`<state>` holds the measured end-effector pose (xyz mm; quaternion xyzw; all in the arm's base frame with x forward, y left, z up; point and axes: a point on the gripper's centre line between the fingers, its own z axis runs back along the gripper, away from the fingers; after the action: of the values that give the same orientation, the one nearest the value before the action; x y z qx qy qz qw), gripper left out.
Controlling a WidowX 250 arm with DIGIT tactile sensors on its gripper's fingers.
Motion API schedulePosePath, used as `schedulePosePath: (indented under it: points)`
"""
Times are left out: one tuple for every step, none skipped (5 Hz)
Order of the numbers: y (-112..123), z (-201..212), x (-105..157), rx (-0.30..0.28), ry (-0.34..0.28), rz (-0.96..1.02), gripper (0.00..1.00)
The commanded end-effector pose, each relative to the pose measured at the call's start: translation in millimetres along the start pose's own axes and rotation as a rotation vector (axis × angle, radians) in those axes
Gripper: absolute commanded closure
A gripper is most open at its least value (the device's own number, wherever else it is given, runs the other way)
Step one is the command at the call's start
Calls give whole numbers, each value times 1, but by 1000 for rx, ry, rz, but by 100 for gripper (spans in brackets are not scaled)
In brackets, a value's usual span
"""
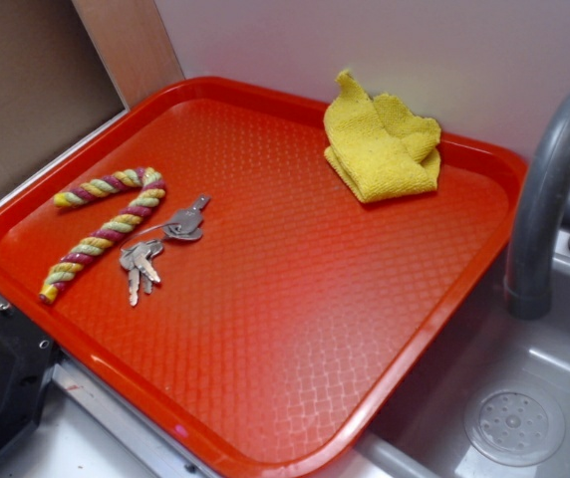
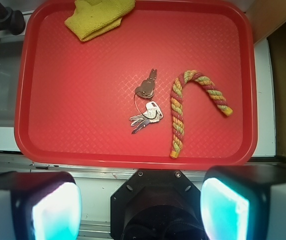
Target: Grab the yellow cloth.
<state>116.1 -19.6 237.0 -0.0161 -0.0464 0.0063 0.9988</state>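
Observation:
The yellow cloth (image 1: pixel 383 145) lies folded in soft layers at the far right corner of the red tray (image 1: pixel 265 329). In the wrist view the yellow cloth (image 2: pixel 98 17) shows at the top left of the red tray (image 2: pixel 83 100), partly cut off by the frame edge. My gripper (image 2: pixel 140 210) hangs high above the tray's near edge, far from the cloth. It is open, with nothing between its two pale pads (image 2: pixel 55 212). The exterior view does not show the gripper.
A yellow, red and green twisted rope (image 1: pixel 101 227) curves along the tray's left side, with a bunch of keys (image 1: pixel 155 249) beside it. A grey tap (image 1: pixel 549 189) and a sink with a drain (image 1: pixel 514 426) stand to the right. A wall runs behind the tray.

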Motion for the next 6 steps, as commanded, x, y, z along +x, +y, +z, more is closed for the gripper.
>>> schedulePosePath:
  points:
    - [0, 0, 0, 0, 0, 0, 0]
    - [-13, -49, 46, -64, -97, 38, 0]
    - [-22, -80, 96, -109, -164, 77, 0]
    - [-37, -115, 141, -105, -224, 101, 0]
    - [-33, -106, 129, -47, -301, 140, 0]
    - [-33, -106, 129, -47, -301, 140, 0]
